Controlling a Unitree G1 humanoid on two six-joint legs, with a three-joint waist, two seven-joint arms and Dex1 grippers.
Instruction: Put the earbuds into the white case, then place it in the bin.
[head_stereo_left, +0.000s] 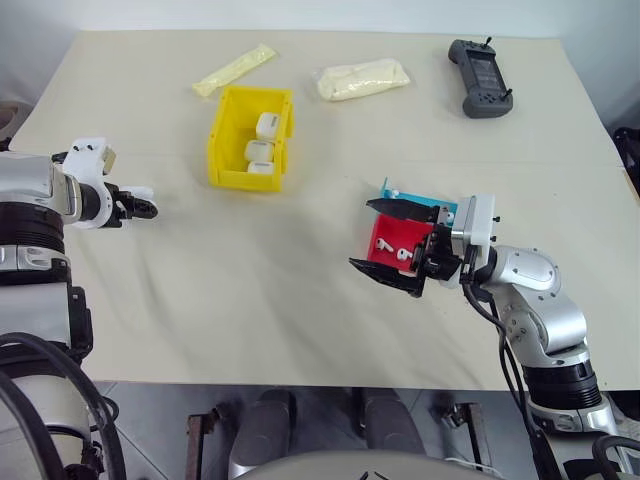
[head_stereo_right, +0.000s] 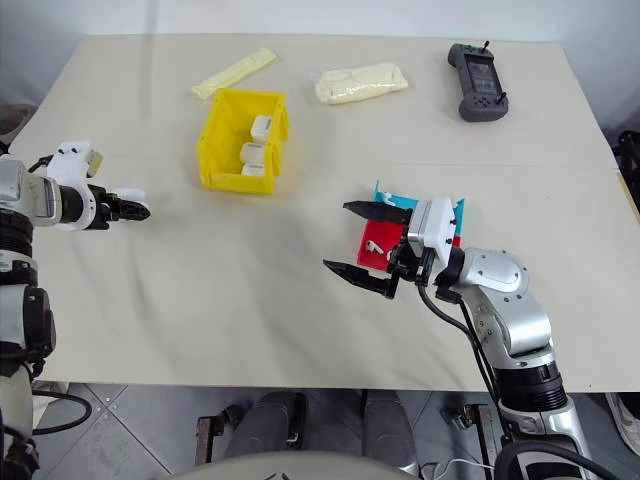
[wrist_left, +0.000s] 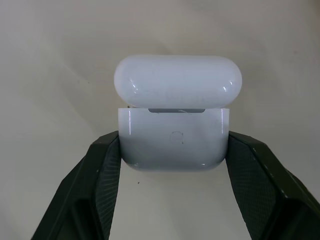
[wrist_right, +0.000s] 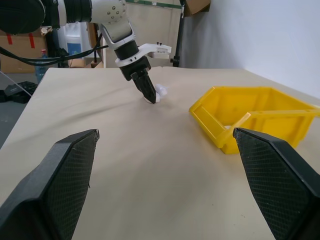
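My left gripper is at the table's left side, shut on the white case. Its fingers press the case's two sides, and the lid stands flipped open. The right wrist view shows the same case at that gripper's tip, low over the table. Two earbuds lie on the red part of a small tray. My right gripper hovers open over that tray, one finger on each side of it, holding nothing. The yellow bin stands at the middle back.
Three white cases lie inside the bin. Two pale yellowish packets and a black controller lie along the far edge. Bare tabletop stretches between the two grippers.
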